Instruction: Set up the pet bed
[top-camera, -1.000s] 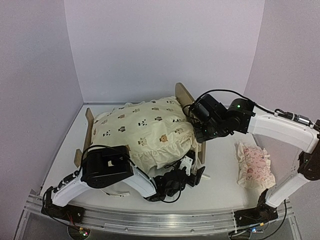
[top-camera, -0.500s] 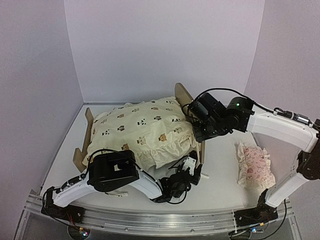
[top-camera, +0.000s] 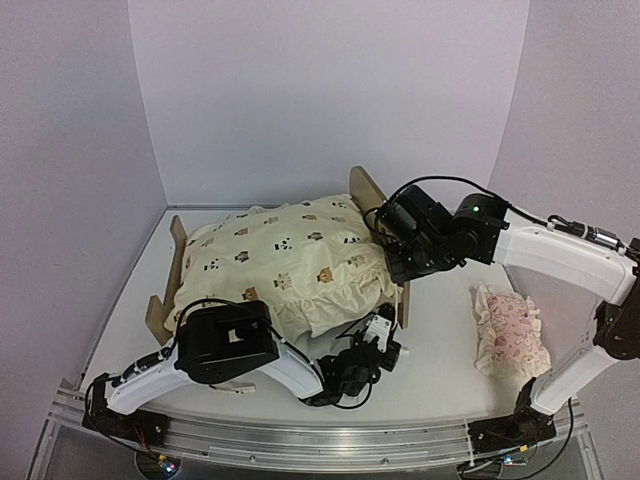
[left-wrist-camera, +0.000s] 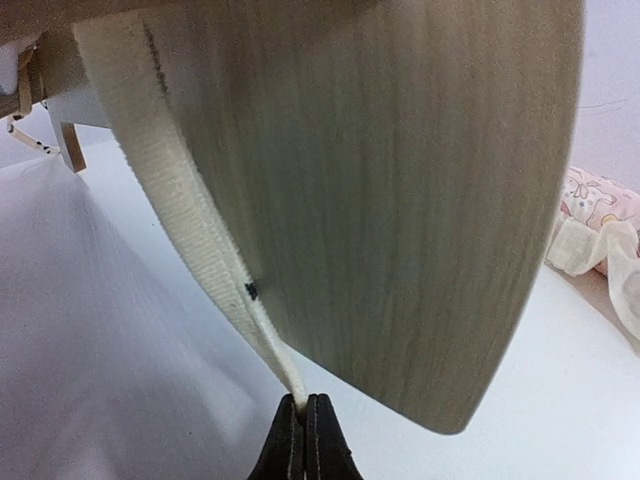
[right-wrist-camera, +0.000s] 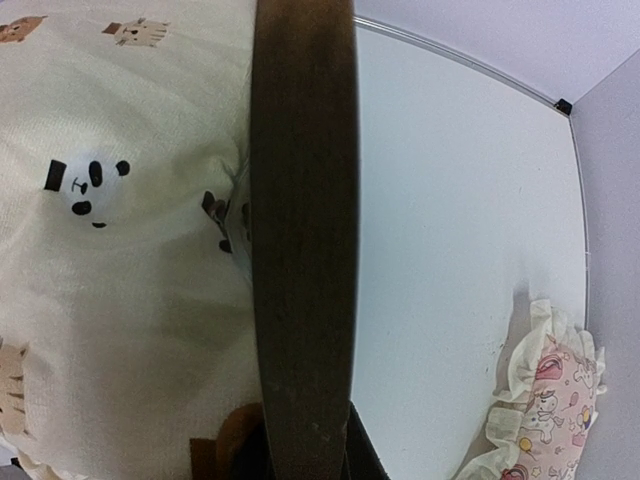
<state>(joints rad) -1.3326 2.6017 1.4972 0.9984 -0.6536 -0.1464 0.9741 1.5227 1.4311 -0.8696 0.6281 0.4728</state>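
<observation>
Found the pet bed (top-camera: 368, 188) standing on the table (top-camera: 440, 350), topped by a cream cushion (top-camera: 290, 255). Saw the left fingers (left-wrist-camera: 304, 415) pinched shut on a cream strap (left-wrist-camera: 200, 250) beside the headboard (left-wrist-camera: 400, 180). Saw the right fingers (right-wrist-camera: 308, 455) clamped around the headboard's rim. Noted a pink pillow (top-camera: 510, 335) well apart, rightward.

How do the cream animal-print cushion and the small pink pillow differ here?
The cream cushion is far larger than the pink pillow. The cushion lies on the pet bed; the pillow lies on the table, right of the bed. Both have ruffled edges.
</observation>
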